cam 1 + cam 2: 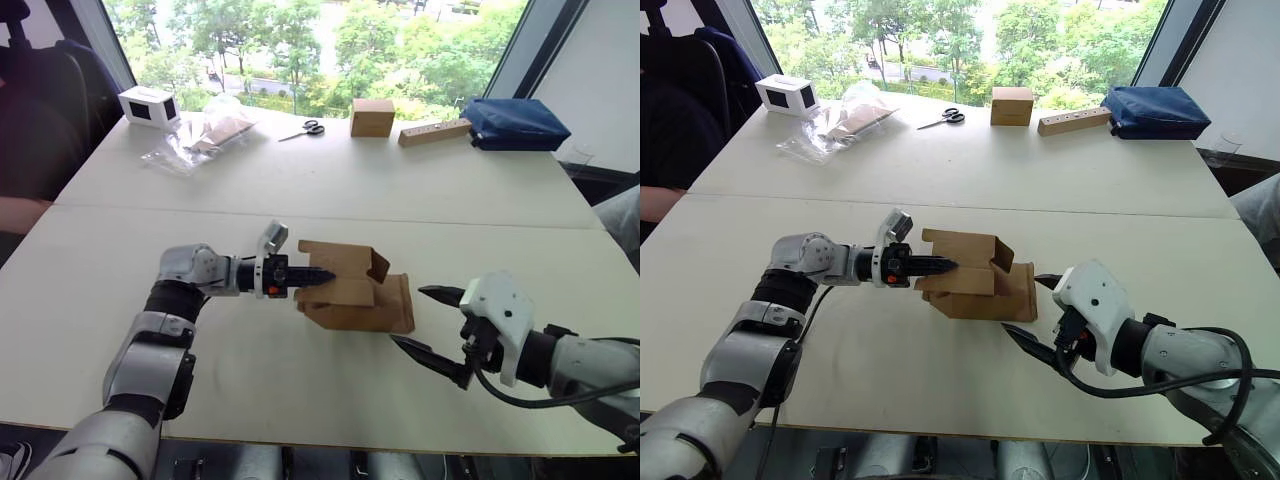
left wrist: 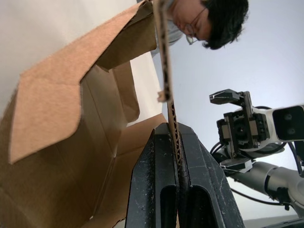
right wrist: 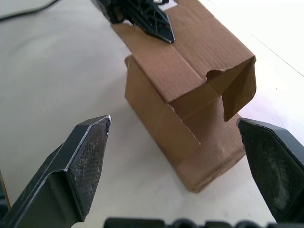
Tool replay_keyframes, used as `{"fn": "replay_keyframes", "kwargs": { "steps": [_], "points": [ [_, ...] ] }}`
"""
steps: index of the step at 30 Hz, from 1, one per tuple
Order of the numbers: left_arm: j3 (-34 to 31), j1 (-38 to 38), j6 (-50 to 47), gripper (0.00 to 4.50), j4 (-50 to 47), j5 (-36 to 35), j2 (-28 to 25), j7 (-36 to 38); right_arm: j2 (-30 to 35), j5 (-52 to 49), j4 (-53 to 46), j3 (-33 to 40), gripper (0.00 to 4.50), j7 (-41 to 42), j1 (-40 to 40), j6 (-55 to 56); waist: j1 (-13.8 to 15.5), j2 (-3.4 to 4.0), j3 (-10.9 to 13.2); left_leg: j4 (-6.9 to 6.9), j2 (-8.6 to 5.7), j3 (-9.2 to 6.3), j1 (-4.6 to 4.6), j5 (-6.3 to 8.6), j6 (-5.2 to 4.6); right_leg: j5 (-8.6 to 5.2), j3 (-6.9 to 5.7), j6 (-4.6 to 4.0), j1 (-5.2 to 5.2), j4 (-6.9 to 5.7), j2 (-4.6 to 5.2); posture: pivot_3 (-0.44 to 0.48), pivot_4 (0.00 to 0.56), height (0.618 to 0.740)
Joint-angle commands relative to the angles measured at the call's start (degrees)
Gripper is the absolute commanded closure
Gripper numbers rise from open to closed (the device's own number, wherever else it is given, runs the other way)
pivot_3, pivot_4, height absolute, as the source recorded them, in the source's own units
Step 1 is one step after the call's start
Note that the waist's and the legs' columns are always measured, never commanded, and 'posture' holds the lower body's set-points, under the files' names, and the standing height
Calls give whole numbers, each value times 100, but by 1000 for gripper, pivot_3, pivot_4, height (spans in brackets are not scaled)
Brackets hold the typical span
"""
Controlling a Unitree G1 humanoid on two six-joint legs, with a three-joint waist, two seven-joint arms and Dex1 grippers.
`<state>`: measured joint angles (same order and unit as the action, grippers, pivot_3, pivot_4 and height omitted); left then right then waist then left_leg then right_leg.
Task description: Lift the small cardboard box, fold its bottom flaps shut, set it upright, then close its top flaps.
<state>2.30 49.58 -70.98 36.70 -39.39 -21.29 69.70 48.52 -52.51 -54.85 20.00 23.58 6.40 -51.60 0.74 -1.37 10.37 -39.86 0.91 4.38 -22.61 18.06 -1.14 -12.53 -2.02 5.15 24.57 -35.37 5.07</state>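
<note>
Right gripper [image 1: 428, 320], fingers spread wide, hangs just beside the box [image 1: 352, 290], touching nothing. The box lies near mid-table [image 1: 300, 190], long axis running gripper to gripper, flaps [image 1: 345, 262] open toward the right gripper. Left gripper [image 1: 318, 276] pinches one panel edge. Likely light, thin, easily creased: grip a wall panel near a fold, not a loose flap.

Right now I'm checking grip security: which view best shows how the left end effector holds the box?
The left wrist view: the left end effector pinches a panel edge of the small cardboard box. Eye views show it side-on; the right wrist view, only its tips.
</note>
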Motion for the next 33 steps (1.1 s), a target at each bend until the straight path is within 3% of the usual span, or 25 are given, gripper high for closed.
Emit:
{"fn": "replay_keyframes", "kwargs": {
  "steps": [1,4,7,10,17,33],
  "points": [
    [-487,267,359,4481,-583,-247,-175,190,-493,-714,283,545,0,-520,-335,358,-4,0,0,0,0,1,0,0,0,0,0,0,0,0,1,0,150,740],
    [-702,371,629,4481,-1045,-338,-290,311,-819,-1169,582,783,0,-1006,-704,564,-5,2,0,-2,1,1,0,0,0,1,0,0,0,-3,3,0,150,740],
    [-897,691,1023,4500,-1784,-446,-510,403,-1259,-1441,1087,792,667,-1703,-1617,996,-5,3,2,-2,0,1,-1,0,1,1,0,-1,0,-4,4,0,150,740],
    [-880,892,1430,4500,-2125,-381,-689,567,-1548,-1470,1481,521,1794,-2080,-2445,1182,-15,14,0,-5,-2,4,-2,-1,1,1,2,-1,3,-8,5,0,150,740],
    [-660,1228,2035,4500,-2292,-194,-1014,1039,-1549,-841,2228,-264,4463,-2107,-3819,1248,-30,25,4,-7,-4,7,-2,0,0,2,1,1,4,-14,0,0,150,740],
    [-504,1359,2207,4500,-2200,-205,-1025,1089,-1664,-840,1858,-876,4463,-1809,-4025,995,-34,26,4,-11,-2,6,-10,6,-11,6,1,8,6,-11,0,0,150,740]
  ]
}}
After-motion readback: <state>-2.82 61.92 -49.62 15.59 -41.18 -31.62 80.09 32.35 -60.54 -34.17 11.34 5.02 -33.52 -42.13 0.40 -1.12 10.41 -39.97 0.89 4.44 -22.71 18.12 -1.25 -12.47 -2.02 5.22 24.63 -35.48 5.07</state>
